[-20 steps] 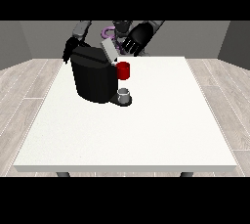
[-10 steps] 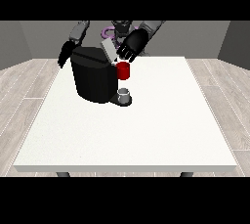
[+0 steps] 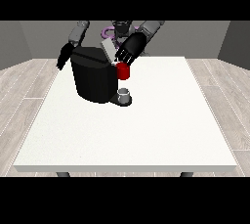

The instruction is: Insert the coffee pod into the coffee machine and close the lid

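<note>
The black coffee machine point(image 3: 95, 78) stands at the table's far left of centre. Its grey lid point(image 3: 107, 50) is tilted up at the top right, above a red round part point(image 3: 123, 71) on the machine's front. The hand at the view's right point(image 3: 130, 48) is above the red part, beside the raised lid, with straight fingers pointing down and left. The hand at the view's left point(image 3: 63, 56) hangs just beside the machine's left edge with relaxed fingers and holds nothing. No coffee pod shows apart from the machine.
A small grey cup point(image 3: 125, 94) stands on the machine's base under the red part. The white table point(image 3: 146, 130) stretches towards the camera and to the right. Wooden floor surrounds it.
The hand at the view's right has moved down and left to beside the lid, and the lid is still raised. The other hand has barely shifted.
</note>
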Robot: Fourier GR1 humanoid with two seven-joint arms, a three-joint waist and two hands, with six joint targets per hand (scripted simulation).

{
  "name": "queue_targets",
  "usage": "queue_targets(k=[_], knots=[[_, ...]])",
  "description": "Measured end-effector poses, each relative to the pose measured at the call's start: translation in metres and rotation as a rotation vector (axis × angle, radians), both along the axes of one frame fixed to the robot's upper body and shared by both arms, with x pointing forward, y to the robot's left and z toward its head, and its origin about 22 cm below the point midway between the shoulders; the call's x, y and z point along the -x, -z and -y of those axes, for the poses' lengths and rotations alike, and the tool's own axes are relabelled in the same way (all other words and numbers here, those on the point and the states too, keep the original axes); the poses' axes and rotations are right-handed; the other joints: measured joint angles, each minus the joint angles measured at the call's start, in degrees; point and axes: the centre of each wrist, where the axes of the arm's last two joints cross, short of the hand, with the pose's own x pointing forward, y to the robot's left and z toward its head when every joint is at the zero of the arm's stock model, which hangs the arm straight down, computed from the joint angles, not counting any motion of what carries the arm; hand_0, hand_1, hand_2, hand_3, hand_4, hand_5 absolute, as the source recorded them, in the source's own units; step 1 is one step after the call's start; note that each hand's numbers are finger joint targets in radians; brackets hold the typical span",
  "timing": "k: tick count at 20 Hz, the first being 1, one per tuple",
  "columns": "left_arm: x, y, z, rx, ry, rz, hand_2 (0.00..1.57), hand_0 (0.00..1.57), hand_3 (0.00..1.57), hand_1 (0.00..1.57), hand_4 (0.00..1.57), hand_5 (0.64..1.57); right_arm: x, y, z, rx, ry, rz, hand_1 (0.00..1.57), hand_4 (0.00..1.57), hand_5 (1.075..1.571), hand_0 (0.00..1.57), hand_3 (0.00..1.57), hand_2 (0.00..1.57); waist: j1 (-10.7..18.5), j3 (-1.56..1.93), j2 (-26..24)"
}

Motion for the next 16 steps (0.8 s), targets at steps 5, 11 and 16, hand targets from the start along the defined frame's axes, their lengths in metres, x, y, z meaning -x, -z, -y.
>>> queue_targets(k=[5,11,16], knots=[[0.0,-0.006,0.001,-0.005,-0.004,0.02,1.26,1.22,1.2,1.22,0.42,1.571,-0.005,-0.008,-0.002,-0.007,-0.008,0.019,0.0,0.16,1.571,0.0,0.0,0.0,-0.4,0.0,0.9],[0.0,-0.01,-0.006,-0.004,-0.009,0.053,1.24,1.21,1.2,1.21,0.35,1.571,-0.004,-0.007,0.002,-0.011,-0.006,0.019,0.0,0.0,1.571,0.0,0.0,0.0,-0.7,-0.01,1.2],[-0.001,-0.003,-0.001,-0.006,-0.022,0.065,1.2,1.18,1.17,1.18,0.35,1.571,-0.004,-0.006,0.003,-0.011,-0.013,-0.004,0.0,0.0,1.571,0.0,0.0,0.0,-0.9,-0.02,0.3]])
